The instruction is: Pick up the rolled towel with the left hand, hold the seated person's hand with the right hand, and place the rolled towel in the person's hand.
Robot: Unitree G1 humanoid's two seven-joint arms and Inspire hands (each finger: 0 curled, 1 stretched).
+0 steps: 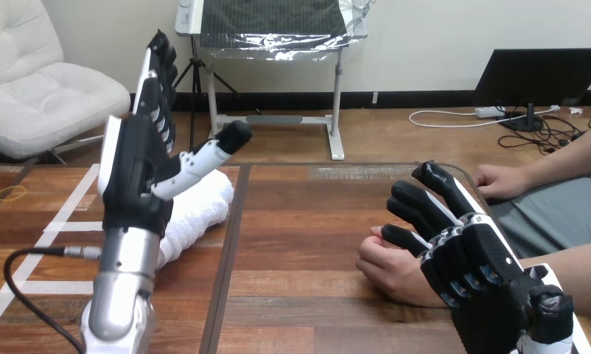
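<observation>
At the left, the left hand (134, 173) stands raised above the surface (300, 243), fingers straight up and thumb stuck out to the side, wide open and holding nothing. The rolled towel (204, 206) lies on the surface just behind and beneath it, not yet gripped.

The step in hand looks like the pick-up. To do it well, the left hand should tip palm-down over the middle of the roll, then close fingers and thumb on opposite sides (a grip at one end would likely let the cloth unroll or sag). A soft towel gives way, so a firm, full wrap seems wiser than a fingertip pinch.

Further right, the person's nearer hand (388, 269) rests loosely curled on the surface. The right hand (477, 254) lies over it, touching, with its fingers stretched nearly straight; I see none curled round it, so it has no real hold yet. The person's farther hand (499, 181) rests at the surface's right edge.

Counted: one rolled towel, two robot hands, two hands of the person.
</observation>
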